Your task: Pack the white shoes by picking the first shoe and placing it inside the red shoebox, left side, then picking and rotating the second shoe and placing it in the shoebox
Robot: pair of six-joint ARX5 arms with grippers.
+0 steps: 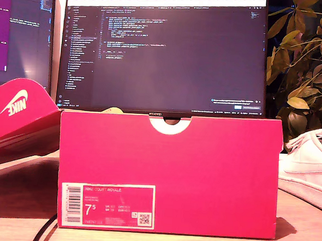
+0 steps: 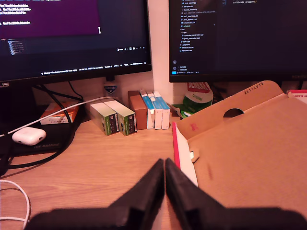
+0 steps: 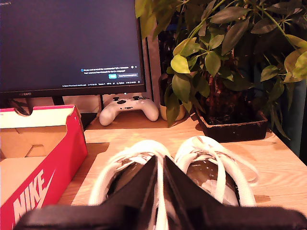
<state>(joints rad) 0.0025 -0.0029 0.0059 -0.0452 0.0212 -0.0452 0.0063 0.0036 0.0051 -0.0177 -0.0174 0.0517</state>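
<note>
The first gripper (image 2: 164,165) is hovering with its two black fingers pressed together, tips touching, pinching nothing. Just beside its tips, the open cardboard lid (image 2: 249,153) of the red shoebox is propped at a tilt over the wooden desk (image 2: 96,163), brown inner face up, with a thin red edge nearest the fingers. Farther beyond the tips, a row of small boxes (image 2: 129,115) is standing against the wall under two monitors, and a white earbud case (image 2: 29,136) is resting off to one side.

The second gripper (image 3: 160,165) is likewise sitting with its fingers closed against each other, holding nothing. Directly under and just ahead of its tips the white shoes (image 3: 192,163) are lying side by side, toes pointing away from the gripper, laces loose. The red shoebox (image 3: 53,172) is standing open just beside the shoes, its Nike-marked wall facing them and its inside showing bare cardboard. Beyond the shoes, a white game controller (image 3: 128,109) and a potted plant (image 3: 225,72) are sitting at the back of the desk.

In the exterior view, the shoebox (image 1: 168,173) is filling the middle, label and notch facing the camera, with one shoe (image 1: 310,165) showing at the exterior view's right and the lid (image 1: 19,109) at its left. Neither arm is showing there.
</note>
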